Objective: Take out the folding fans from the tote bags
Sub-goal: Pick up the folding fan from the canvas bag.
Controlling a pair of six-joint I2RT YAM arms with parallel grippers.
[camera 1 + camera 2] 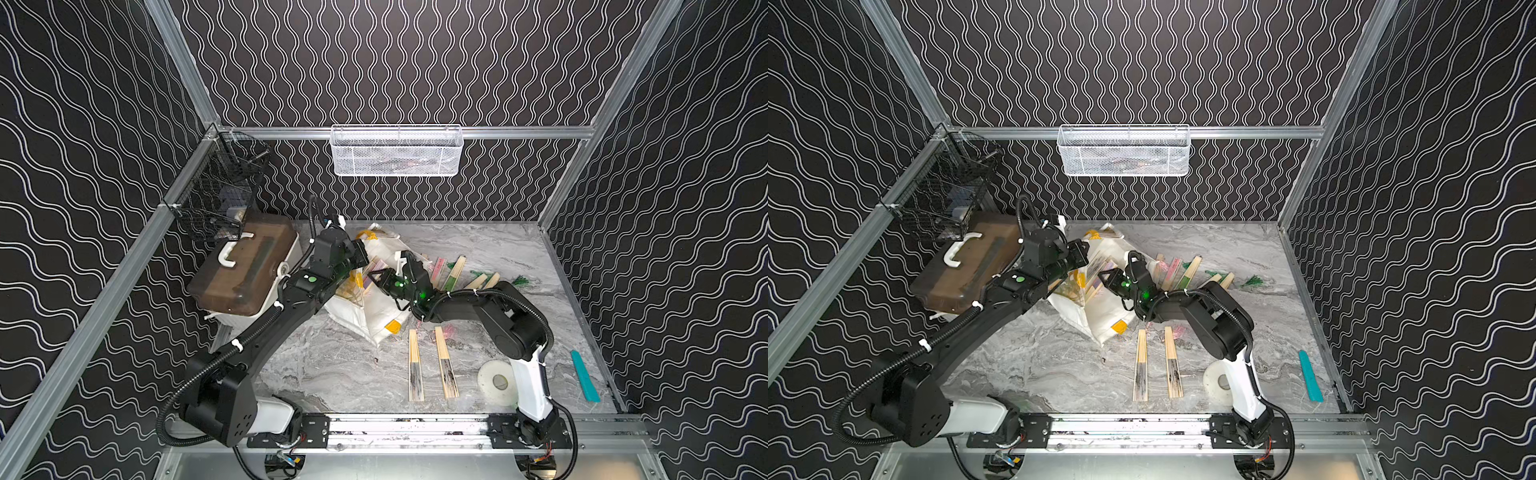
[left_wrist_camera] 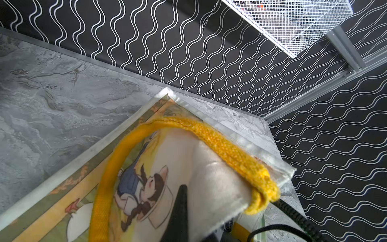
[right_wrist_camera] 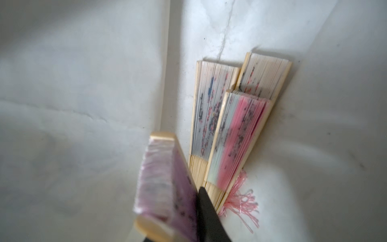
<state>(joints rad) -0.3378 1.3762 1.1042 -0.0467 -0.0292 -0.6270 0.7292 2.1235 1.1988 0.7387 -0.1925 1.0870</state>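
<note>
left gripper (image 1: 360, 254) clamped on tote bag (image 1: 382, 316), right gripper (image 1: 372, 276) pinching purple fan (image 3: 165, 188)

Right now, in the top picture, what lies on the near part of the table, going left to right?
Black-and-white fan → second black-and-white fan → white tape roll → teal strip.

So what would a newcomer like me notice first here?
A white tote bag mid-table, worked from both sides: the left gripper grips its edge, and the right gripper reaches inside to a purple fan. Closed fans lie scattered on the marble table beside it.
</note>
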